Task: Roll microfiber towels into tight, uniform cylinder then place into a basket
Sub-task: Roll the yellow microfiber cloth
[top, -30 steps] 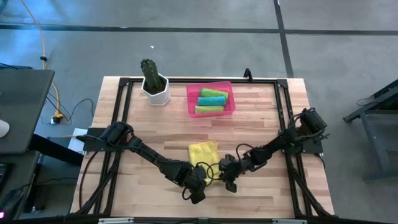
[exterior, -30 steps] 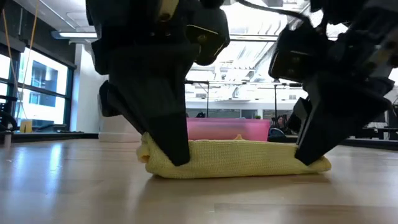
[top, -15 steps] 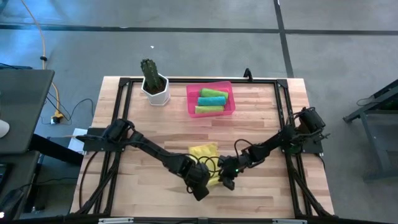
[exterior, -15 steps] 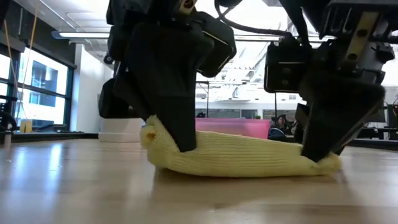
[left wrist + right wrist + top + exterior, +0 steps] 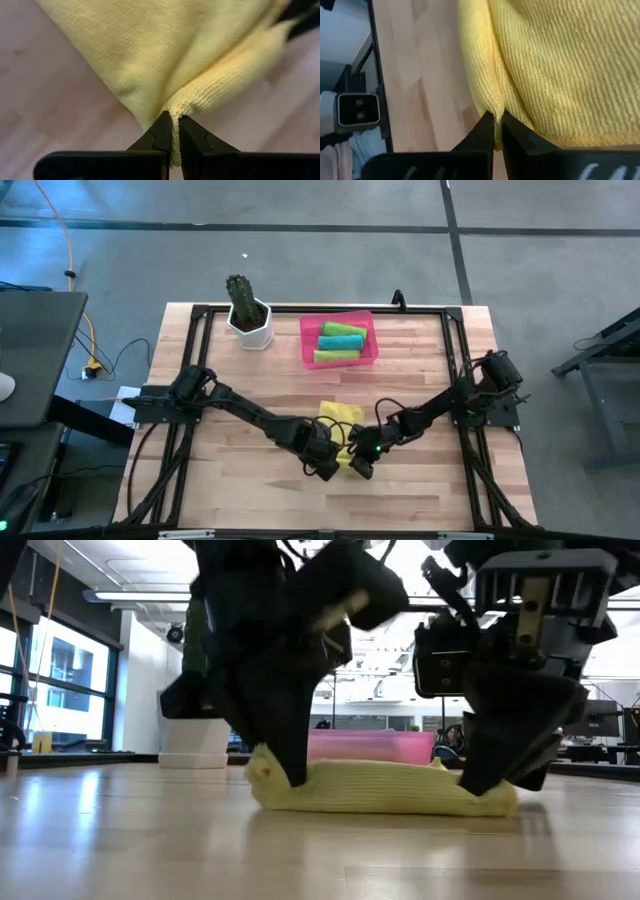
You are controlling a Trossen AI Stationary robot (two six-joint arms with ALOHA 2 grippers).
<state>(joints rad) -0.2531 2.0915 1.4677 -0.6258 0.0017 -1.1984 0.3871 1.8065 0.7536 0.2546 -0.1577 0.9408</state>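
A yellow microfiber towel [image 5: 341, 418] lies partly rolled on the wooden table, a low thick roll [image 5: 385, 790] in the low view. My left gripper [image 5: 327, 463] is shut on its left end and my right gripper [image 5: 359, 463] is shut on its right end, both at the towel's near side. The pink basket [image 5: 308, 343] stands at the far edge. It holds two lime green rolled towels [image 5: 343, 329] with a teal one [image 5: 339, 342] between them. My left gripper pinches a rolled fold of the towel's edge [image 5: 176, 106] between its two fingertips, at the roll's left end [image 5: 268, 772]. The fingers come steeply from above. The towel rests on the table. My right gripper pinches a thick fold of the towel's edge [image 5: 496, 102] between its two fingertips, at the roll's right end [image 5: 492, 802]. Its fingers slant down from the table's right side. The roll lies on the table below them.
A white pot with a green cactus [image 5: 247, 317] stands at the far left, beside the basket. A black frame [image 5: 200, 330] runs around the tabletop. Bare wood lies left and right of the towel.
Both grippers have stayed shut on the towel, rolled their wrists and drawn closer together. The left one has gone toward the table's far edge. The towel has slid a little right. Its roll has grown shorter and rounder.
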